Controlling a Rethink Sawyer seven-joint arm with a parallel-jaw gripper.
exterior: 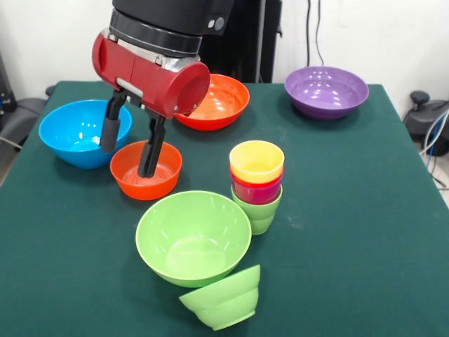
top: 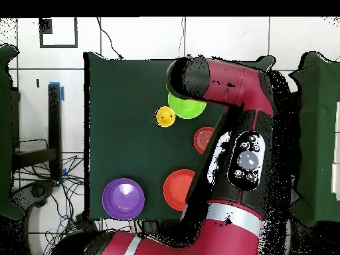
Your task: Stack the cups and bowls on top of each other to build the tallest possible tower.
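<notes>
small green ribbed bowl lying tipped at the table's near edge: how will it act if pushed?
The small green bowl lies tilted on its rounded side, so a push would probably rock or roll it. Glossy plastic suggests light and slippery. It sits beside the large green bowl, which may block it.

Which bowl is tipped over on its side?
The small light-green bowl at the table's front edge, right below the big green bowl. It lies tilted on its side, while the blue, purple and both orange bowls sit upright.
</notes>
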